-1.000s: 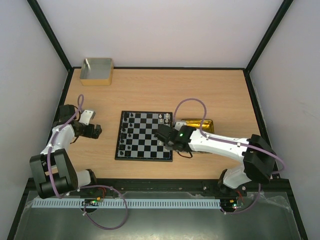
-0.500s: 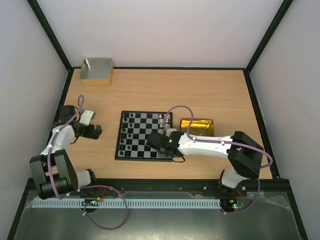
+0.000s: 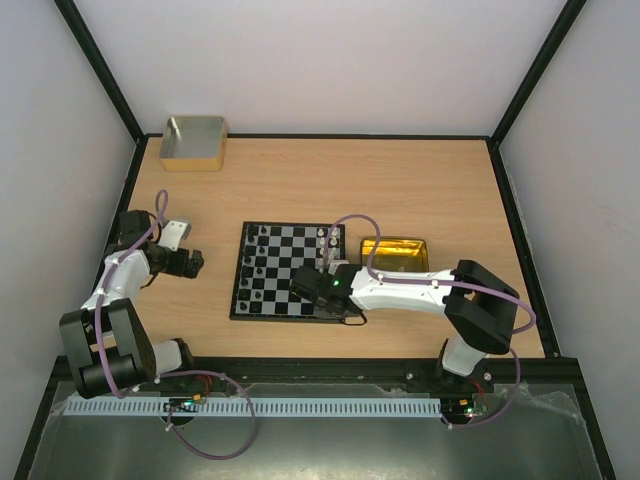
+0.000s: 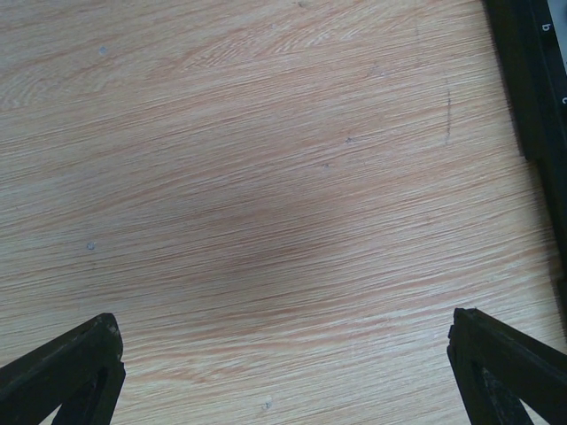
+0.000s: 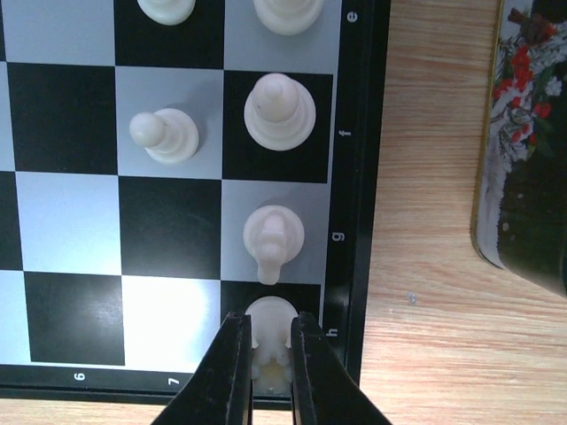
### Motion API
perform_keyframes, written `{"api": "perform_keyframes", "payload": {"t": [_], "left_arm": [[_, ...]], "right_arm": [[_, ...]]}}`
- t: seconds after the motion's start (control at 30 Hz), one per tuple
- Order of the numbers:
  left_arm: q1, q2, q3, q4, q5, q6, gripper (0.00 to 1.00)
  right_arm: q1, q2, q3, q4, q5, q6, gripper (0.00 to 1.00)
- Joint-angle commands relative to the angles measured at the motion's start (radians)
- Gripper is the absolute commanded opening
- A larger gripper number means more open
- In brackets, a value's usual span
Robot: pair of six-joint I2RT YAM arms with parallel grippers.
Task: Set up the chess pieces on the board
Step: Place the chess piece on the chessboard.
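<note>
At the h corner of the board (image 5: 168,235), the right gripper (image 5: 269,328) pinches a cream-white rook (image 5: 271,365), apparently seating it. Next it must release and lift straight, sparing the knight (image 5: 273,237) just beyond. Left of the board, the left gripper (image 4: 283,336) hangs spread.

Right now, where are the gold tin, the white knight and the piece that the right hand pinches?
gold tin (image 3: 398,250): top view, middle of its shiny gold face.
white knight (image 5: 273,237): right wrist view, its head.
pinched piece (image 5: 271,317): right wrist view, its rounded top.
</note>
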Motion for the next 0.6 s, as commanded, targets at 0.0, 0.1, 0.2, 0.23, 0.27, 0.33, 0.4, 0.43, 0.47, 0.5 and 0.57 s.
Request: {"api": "perform_keyframes", "payload": {"t": [0.0,0.1,0.2,0.23,0.27,0.33,0.4,0.43,0.47,0.5,0.57], "left_arm": [[-0.003,0.007,-0.013,-0.001,0.012,0.006,0.99],[-0.002,0.007,-0.018,0.004,0.009,0.002,0.99],[-0.002,0.007,-0.019,0.006,0.008,0.000,1.00],[-0.003,0.007,-0.020,0.008,0.007,0.001,0.99],[-0.002,0.007,-0.020,0.008,0.006,0.001,0.99],[-0.003,0.007,-0.022,0.012,0.006,0.000,0.99],[-0.002,0.007,-0.021,0.011,0.005,0.001,0.99],[-0.002,0.006,-0.021,0.011,0.005,0.001,0.99],[-0.003,0.005,-0.023,0.011,0.005,-0.001,0.99],[-0.002,0.004,-0.022,0.011,0.005,-0.001,1.00],[-0.003,0.003,-0.023,0.012,0.004,-0.001,1.00]], "right_arm": [[0.009,0.015,-0.003,0.001,0.005,-0.011,0.06],[0.009,0.016,-0.003,-0.001,0.002,-0.012,0.07],[0.009,0.012,-0.006,-0.005,0.002,-0.014,0.07],[0.009,0.010,-0.007,-0.006,0.002,-0.013,0.07],[0.009,0.008,-0.006,-0.007,0.002,-0.012,0.07],[0.009,0.004,-0.007,-0.009,0.000,-0.011,0.07],[0.009,0.001,-0.003,-0.015,0.004,-0.011,0.07],[0.009,0.001,-0.004,-0.015,0.004,-0.011,0.07],[0.009,-0.002,-0.003,-0.018,0.005,-0.011,0.07],[0.009,-0.003,-0.004,-0.020,0.006,-0.010,0.07],[0.009,-0.005,-0.005,-0.020,0.007,-0.009,0.07]]}}
